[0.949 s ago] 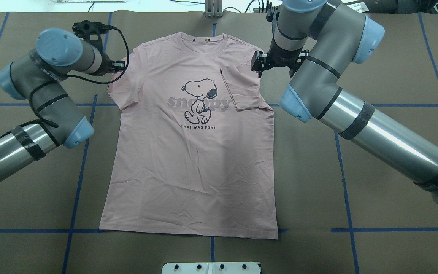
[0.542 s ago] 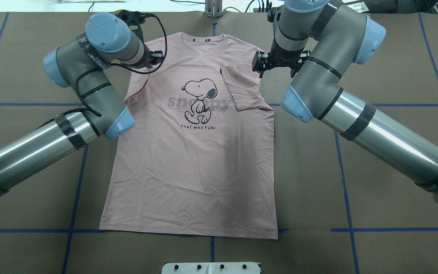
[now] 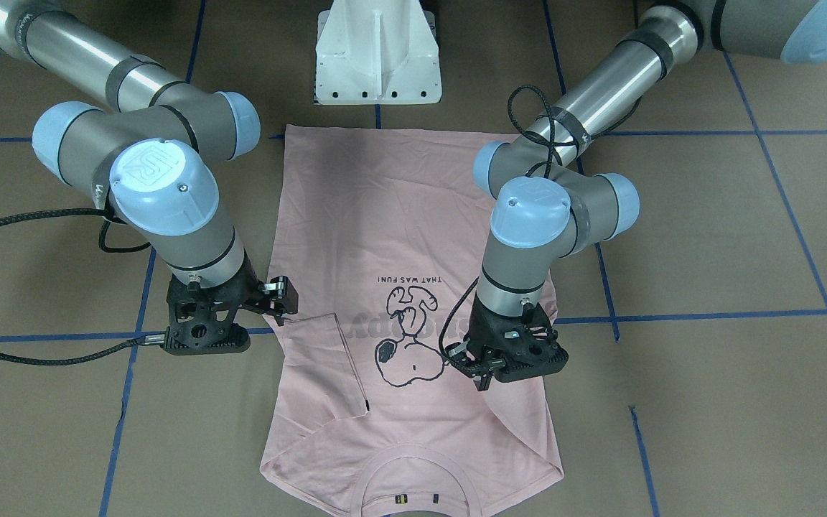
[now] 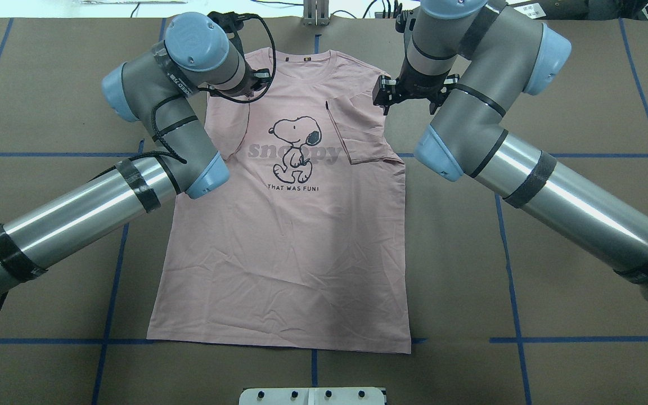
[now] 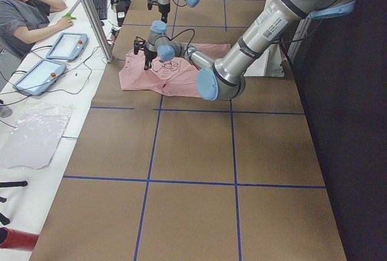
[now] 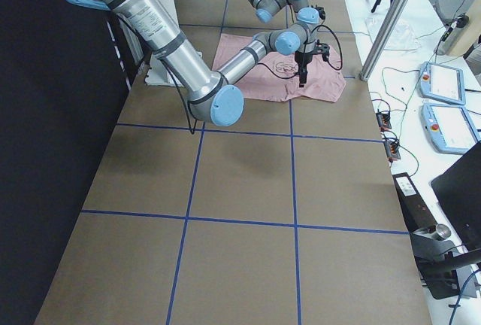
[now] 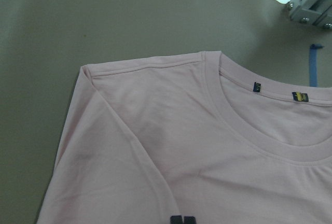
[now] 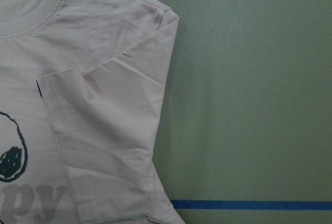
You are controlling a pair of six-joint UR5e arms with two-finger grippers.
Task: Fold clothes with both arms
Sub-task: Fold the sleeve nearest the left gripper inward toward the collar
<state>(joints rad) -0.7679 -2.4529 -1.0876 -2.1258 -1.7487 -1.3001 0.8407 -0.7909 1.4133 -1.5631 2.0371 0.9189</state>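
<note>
The T-shirt [image 4: 284, 253] is laid flat, front up, on the bench [image 4: 526, 253]; the left gripper [image 4: 259, 79], jaws clenched on the left sleeve [image 4: 227, 121], has been carried inward, turning that sleeve over the chest; the right gripper [image 4: 384, 95] is held released beside the right sleeve [image 4: 360, 132], already folded; the sleeve stage is judged nearly complete.

Robotics laboratory: a brown-covered table [image 5: 193, 212] gridded with blue tape [image 4: 31, 154], teach pendants [image 5: 65, 46] and cables [image 5: 78, 74] on a side bench [image 5: 36, 122], an operator [image 5: 21, 16] seated alongside, an aluminium post [image 5: 91, 13].

From overhead the left arm [image 4: 155, 121] hides part of one sleeve [image 4: 225, 121] of the shirt [image 4: 284, 253]. The front view's bottom edge cuts off its collar [image 3: 413, 467].
</note>
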